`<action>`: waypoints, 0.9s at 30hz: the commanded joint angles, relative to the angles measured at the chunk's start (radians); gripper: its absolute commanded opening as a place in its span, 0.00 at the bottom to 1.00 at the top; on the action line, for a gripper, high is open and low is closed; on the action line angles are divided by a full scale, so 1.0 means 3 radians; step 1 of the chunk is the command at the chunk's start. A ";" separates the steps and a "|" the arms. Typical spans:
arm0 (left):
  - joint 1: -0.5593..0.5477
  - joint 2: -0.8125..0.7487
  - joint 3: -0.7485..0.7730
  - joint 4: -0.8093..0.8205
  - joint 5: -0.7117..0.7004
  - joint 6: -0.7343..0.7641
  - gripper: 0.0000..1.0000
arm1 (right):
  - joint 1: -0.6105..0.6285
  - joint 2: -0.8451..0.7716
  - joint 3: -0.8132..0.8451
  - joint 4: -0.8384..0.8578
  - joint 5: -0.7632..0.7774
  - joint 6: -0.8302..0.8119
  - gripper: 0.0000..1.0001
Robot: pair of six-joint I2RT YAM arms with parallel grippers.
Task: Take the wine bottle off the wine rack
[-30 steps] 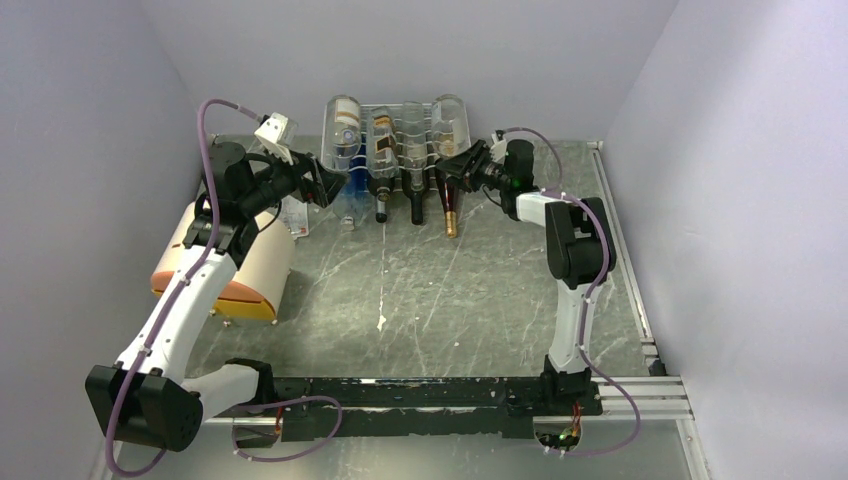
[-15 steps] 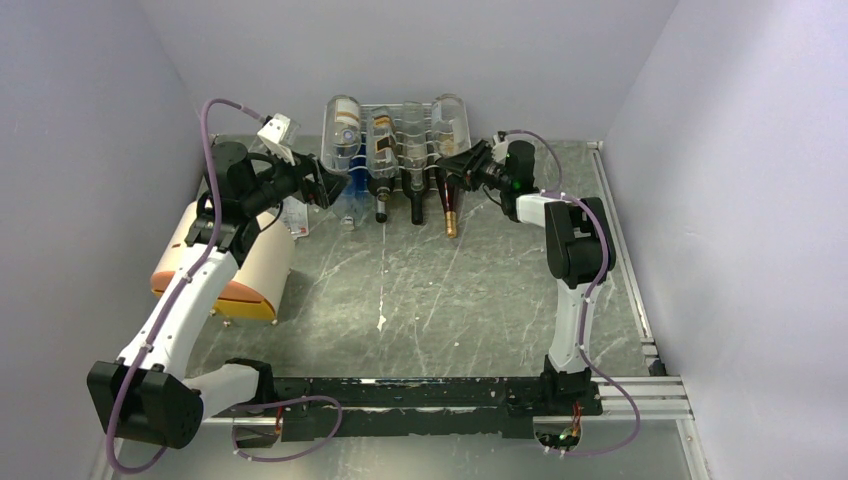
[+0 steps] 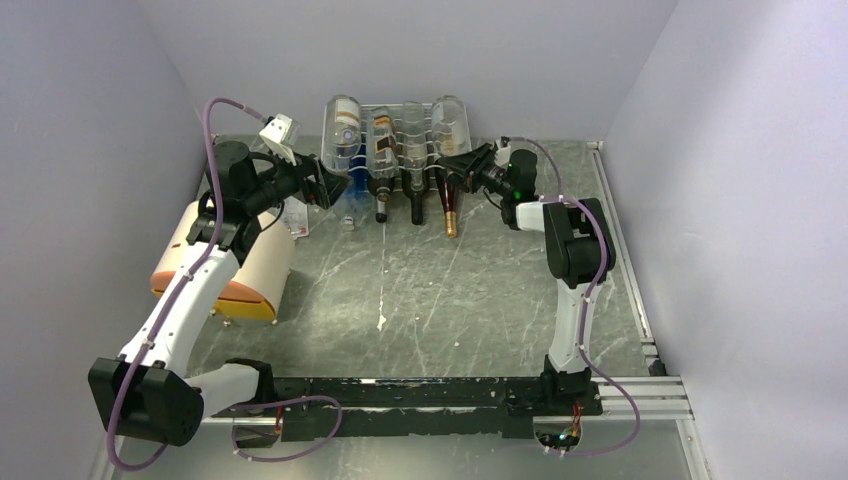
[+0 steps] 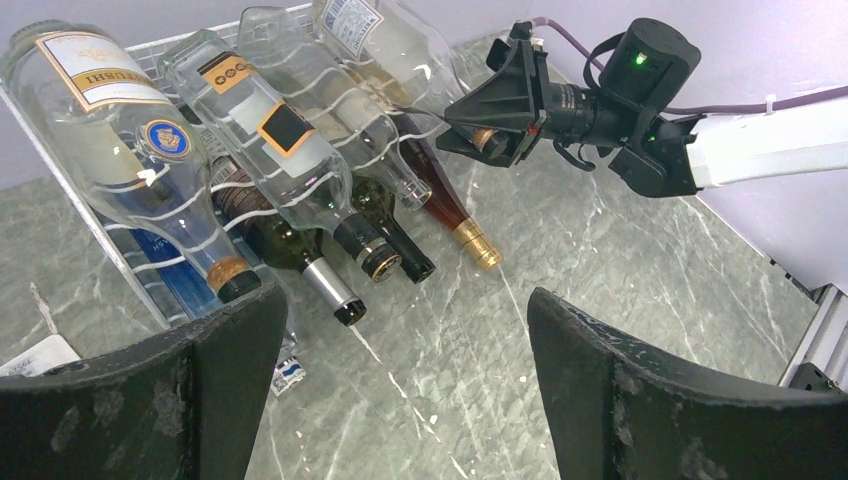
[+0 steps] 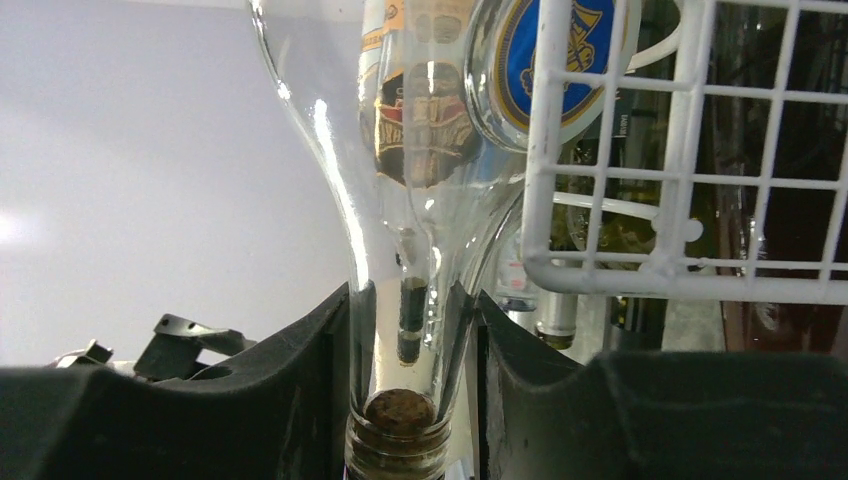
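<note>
**Firmly Pinched: Clear Wine Bottle Gripped by the Neck, Not Yet Off Its Rack**

At the upper centre of the overhead frame, the clear wine bottle (image 3: 450,120) is seen lying on the top tier of the white wire wine rack (image 3: 402,108), at its right-hand end, with its neck sloping down toward the front. The right gripper (image 5: 412,330) is closed narrowly on that neck, just behind the corked mouth. The hold is judged to have been chosen because the neck is the slimmest part and juts clear of the wire. The body is cradled in the wavy shelf, so the bottle cannot yet be counted as removed. The left gripper (image 4: 405,320) is held wide by the rack's left end, with nothing between its fingers. It is perhaps kept there to steady the rack. Dark bottles (image 4: 385,235) on the lower tier are left untouched, their necks projecting over the marbled table (image 3: 430,290).
</note>
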 commanded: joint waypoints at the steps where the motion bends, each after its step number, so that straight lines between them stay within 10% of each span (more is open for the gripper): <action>1: 0.0028 0.0001 -0.0024 0.0142 0.0093 -0.0020 0.93 | -0.0002 -0.0200 0.0087 0.0998 -0.0041 0.0070 0.00; 27: 0.0028 0.0045 -0.0025 0.0147 0.0128 -0.0033 0.93 | 0.0001 -0.0515 0.0237 0.0833 0.0003 0.0015 0.00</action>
